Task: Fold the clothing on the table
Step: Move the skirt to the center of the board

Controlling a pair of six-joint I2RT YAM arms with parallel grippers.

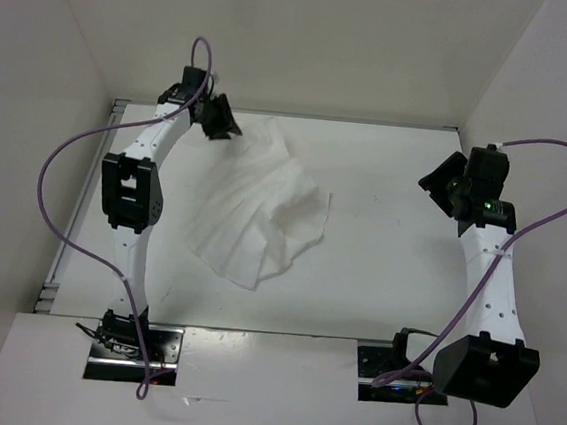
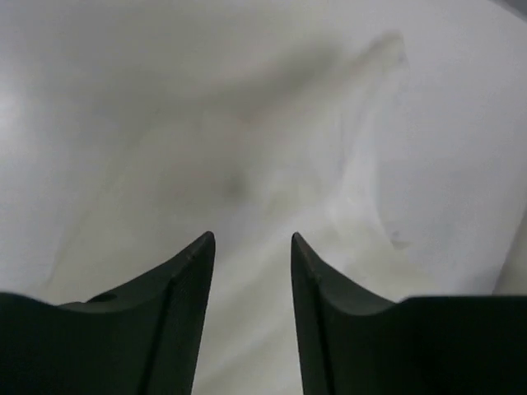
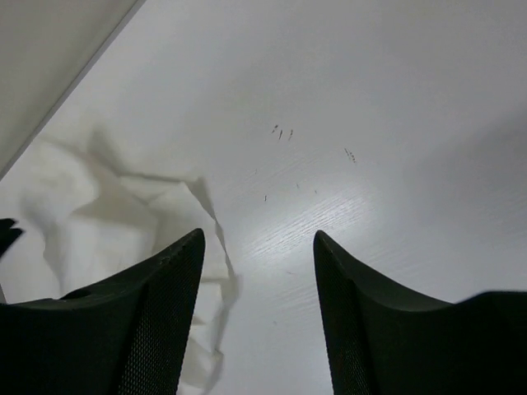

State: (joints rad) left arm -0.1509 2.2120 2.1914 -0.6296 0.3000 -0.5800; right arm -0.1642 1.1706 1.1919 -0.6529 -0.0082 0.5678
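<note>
Left gripper (image 1: 215,118): poised over the garment's far left end, near the back wall. In its wrist view (image 2: 252,239) the 2 fingers stand parted, with nothing visibly pinched between them.
Clothing (image 1: 259,210): a white pleated garment lying left of centre on the table. Its pleats fan toward the near hem, and there is a rumpled fold along its right edge.
Table (image 1: 388,273): glossy white, bare to the right of the garment apart from a few small dark marks.
Right gripper (image 1: 445,183): raised over bare table on the right, well apart from the garment. Its fingers are partly open and empty (image 3: 257,234).
Handling: the fabric looks thin, light and limp. It is likely to drape, bunch and slide on the glossy top, and it does not look fragile.
Where to hold: probably pinch an edge or hem corner, 1 per gripper, so the cloth lifts as 1 sheet.
Hard to make out: white cloth on white table blurs the outline. The left wrist view is soft, so whether the fingertips touch the fabric cannot be told. The narrower top sits under the left gripper and is partly hidden.
</note>
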